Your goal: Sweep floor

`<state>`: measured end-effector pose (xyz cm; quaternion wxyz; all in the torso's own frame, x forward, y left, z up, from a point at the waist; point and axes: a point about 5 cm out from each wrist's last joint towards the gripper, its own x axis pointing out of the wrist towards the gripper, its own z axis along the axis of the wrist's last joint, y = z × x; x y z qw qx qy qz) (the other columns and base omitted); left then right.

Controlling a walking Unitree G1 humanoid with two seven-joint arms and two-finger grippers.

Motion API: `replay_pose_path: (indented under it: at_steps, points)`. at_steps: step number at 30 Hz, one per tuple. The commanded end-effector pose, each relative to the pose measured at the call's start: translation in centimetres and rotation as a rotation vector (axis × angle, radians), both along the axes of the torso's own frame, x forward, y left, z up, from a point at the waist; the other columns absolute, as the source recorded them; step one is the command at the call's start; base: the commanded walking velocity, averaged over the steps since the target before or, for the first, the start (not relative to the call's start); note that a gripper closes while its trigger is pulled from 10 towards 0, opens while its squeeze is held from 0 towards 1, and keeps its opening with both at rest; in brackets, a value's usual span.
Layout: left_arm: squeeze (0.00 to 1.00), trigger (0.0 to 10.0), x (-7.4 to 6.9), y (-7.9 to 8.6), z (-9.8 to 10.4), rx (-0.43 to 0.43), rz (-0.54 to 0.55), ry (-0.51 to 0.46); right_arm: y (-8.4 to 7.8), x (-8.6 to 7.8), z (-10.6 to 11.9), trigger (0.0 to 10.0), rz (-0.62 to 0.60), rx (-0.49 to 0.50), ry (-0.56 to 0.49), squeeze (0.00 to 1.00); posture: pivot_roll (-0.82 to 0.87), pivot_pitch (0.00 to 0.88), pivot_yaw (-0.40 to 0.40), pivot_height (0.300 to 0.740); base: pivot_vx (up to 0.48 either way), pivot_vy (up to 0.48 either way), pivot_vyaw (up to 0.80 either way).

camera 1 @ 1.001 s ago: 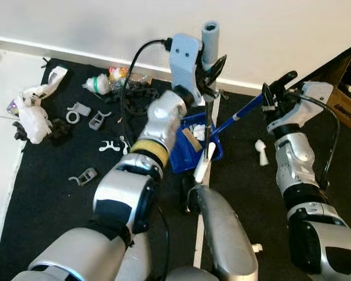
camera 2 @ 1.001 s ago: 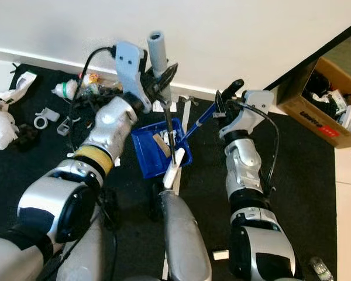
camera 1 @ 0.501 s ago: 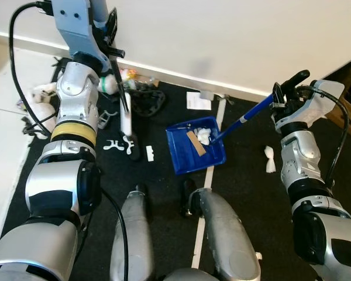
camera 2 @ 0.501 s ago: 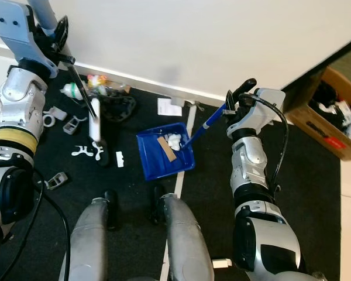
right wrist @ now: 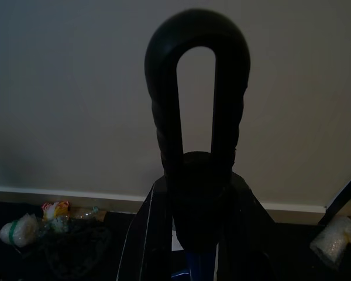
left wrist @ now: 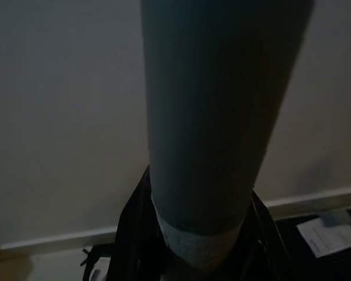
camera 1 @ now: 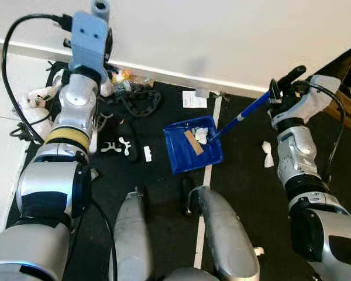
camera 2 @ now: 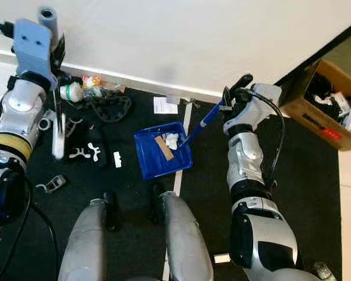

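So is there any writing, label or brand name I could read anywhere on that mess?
Nothing here can be read.
Red label on the cardboard box: white marks, too blurred to read.
White paper sheet by the wall: print too small to read.
Colourful wrapper by the wall: too small to read.

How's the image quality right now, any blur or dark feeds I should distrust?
Right eye view: mostly sharp, but the broom head under the left gripper is smeared by motion. Left eye view: evenly lit; blue dustpan crisp. Left wrist view: dim, the grey broom handle close and soft. Right wrist view: dark, the dustpan handle loop a silhouette against the wall.
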<state>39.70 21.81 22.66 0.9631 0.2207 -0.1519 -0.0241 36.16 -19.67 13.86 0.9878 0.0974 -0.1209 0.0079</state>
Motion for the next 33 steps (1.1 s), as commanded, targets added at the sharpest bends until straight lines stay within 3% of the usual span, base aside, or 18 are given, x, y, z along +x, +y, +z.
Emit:
replay_pose_path:
  at_steps: [1, 3, 9, 10, 11, 12, 15, 16, 17, 19, 23, 24, 26, 28, 29, 31, 32, 33]
  points:
    - [0.00, 10.0, 0.0, 0.5, 2.4, 0.046, 0.031, -0.095, -0.1, -0.5, -1.4, 0.0, 0.010, 0.022, 0.056, 0.00, -0.08, 0.470, -0.086, 0.740, 0.000, 0.000, 0.00]
    - [0.00, 10.0, 0.1, 0.6, 2.5, 0.046, 0.038, -0.095, -0.3, -0.5, -1.4, 0.0, 0.010, 0.019, 0.056, 0.00, -0.08, 0.471, -0.084, 0.740, 0.000, 0.000, 0.00]
    - [0.00, 10.0, 0.0, -0.1, 0.0, 0.039, 0.030, -0.026, -0.4, -0.8, -1.7, 0.0, 0.008, 0.014, 0.062, 0.00, -0.11, 0.470, -0.088, 0.740, 0.000, 0.000, 0.00]
    - [0.00, 10.0, 0.1, -1.2, -0.9, -0.013, -0.007, 0.002, -0.5, -1.0, -1.9, 0.0, 0.005, 0.021, 0.063, 0.00, -0.12, 0.489, -0.097, 0.740, 0.000, 0.000, 0.00]
    - [0.00, 10.0, 0.1, -1.2, -0.9, -0.013, -0.007, 0.002, -0.5, -1.0, -1.9, 0.0, 0.005, 0.021, 0.063, 0.00, -0.12, 0.489, -0.097, 0.740, 0.000, 0.000, 0.00]
    - [0.00, 10.0, 0.1, -2.3, -1.6, -0.064, -0.046, 0.029, -0.5, -1.1, -2.1, 0.0, 0.007, 0.020, 0.068, 0.00, -0.12, 0.491, -0.097, 0.740, 0.000, 0.000, 0.00]
    - [0.00, 10.0, 0.1, -9.1, -4.5, -0.212, -0.344, 0.223, -0.7, -1.7, -3.2, 0.0, 0.009, 0.008, 0.107, 0.00, -0.12, 0.507, -0.101, 0.740, 0.000, 0.000, 0.00]
    - [0.00, 10.0, 0.1, -9.1, -4.5, -0.212, -0.344, 0.223, -0.7, -1.7, -3.2, 0.0, 0.009, 0.008, 0.107, 0.00, -0.12, 0.507, -0.101, 0.740, 0.000, 0.000, 0.00]
    - [0.00, 10.0, -0.1, -10.1, -5.0, -0.242, -0.383, 0.254, -0.8, -1.8, -3.4, 0.0, 0.004, 0.013, 0.114, 0.00, -0.12, 0.507, -0.101, 0.740, 0.000, 0.000, 0.00]
    - [0.00, 10.0, -0.7, -12.9, -6.5, -0.209, -0.453, 0.326, -0.9, -1.8, -3.4, 0.0, 0.000, 0.009, 0.119, 0.00, -0.12, 0.486, -0.092, 0.740, 0.000, 0.000, 0.00]
    - [0.00, 10.0, -0.9, -14.9, -6.5, -0.256, -0.479, 0.326, -1.1, -1.6, -2.9, 0.0, -0.015, 0.020, 0.102, 0.00, -0.13, 0.482, -0.083, 0.740, 0.000, 0.000, 0.00]
    - [0.00, 10.0, -0.8, -15.7, -5.5, -0.302, -0.480, 0.295, -1.1, -1.5, -2.7, 0.0, -0.016, 0.021, 0.096, 0.00, -0.12, 0.471, -0.079, 0.740, 0.000, 0.000, 0.00]
    - [0.00, 10.0, -0.8, -15.7, -5.5, -0.302, -0.480, 0.295, -1.1, -1.5, -2.7, 0.0, -0.016, 0.021, 0.096, 0.00, -0.12, 0.471, -0.079, 0.740, 0.000, 0.000, 0.00]
    - [0.00, 10.0, -0.2, -17.3, -2.2, -0.413, -0.498, 0.201, -1.4, -1.3, -2.3, 0.0, -0.018, 0.022, 0.087, 0.00, -0.10, 0.469, -0.079, 0.740, 0.000, 0.000, 0.00]
    - [0.00, 10.0, -0.2, -17.3, -2.2, -0.413, -0.498, 0.201, -1.4, -1.3, -2.3, 0.0, -0.018, 0.022, 0.087, 0.00, -0.10, 0.469, -0.079, 0.740, 0.000, 0.000, 0.00]
    - [0.00, 10.0, 0.2, -18.6, 2.5, -0.511, -0.544, 0.066, -1.5, -1.2, -2.1, 0.0, -0.014, 0.021, 0.085, 0.00, -0.08, 0.445, -0.080, 0.740, 0.000, 0.000, 0.00]
    - [0.00, 10.0, 0.2, -18.6, 2.5, -0.511, -0.544, 0.066, -1.5, -1.2, -2.1, 0.0, -0.014, 0.021, 0.085, 0.00, -0.08, 0.445, -0.080, 0.740, 0.000, 0.000, 0.00]
    - [0.00, 10.0, 0.3, -18.8, 5.8, -0.524, -0.568, -0.035, -1.5, -1.0, -1.9, 0.0, -0.014, 0.025, 0.079, 0.00, -0.07, 0.447, -0.081, 0.740, 0.000, 0.000, 0.00]
